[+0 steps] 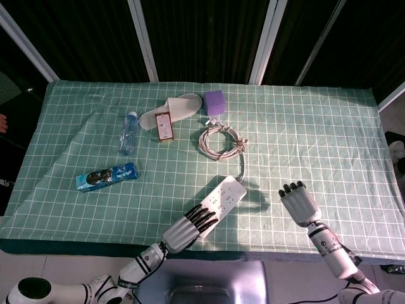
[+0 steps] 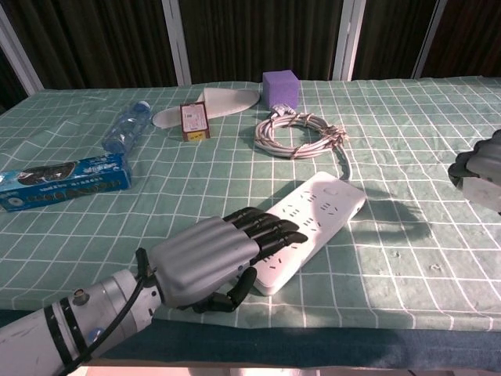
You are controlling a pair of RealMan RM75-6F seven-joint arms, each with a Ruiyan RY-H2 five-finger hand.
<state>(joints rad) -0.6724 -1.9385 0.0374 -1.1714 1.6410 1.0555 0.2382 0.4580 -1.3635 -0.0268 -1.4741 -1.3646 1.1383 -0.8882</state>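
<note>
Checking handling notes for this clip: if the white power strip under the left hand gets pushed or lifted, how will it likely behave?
The power strip looks like a rigid flat bar, so it should probably slide rather than roll or tip. Its cord runs to the coiled cable, which would likely drag or tug. The left hand rests on its near end, possibly pivoting it.

one power strip (image 1: 218, 199), one coiled cable (image 1: 220, 140), one bottle (image 1: 128, 132), one slipper (image 1: 172, 107) — one purple block (image 1: 214, 102), one blue box (image 1: 105, 177), one small carton (image 1: 164, 125)

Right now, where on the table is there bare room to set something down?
The widest bare cloth lies right of the coiled cable, up to the far edge. Another patch sits between the toothpaste box and the power strip. It is crowded along the back left: water bottle, small box, slipper, purple cube.
</note>
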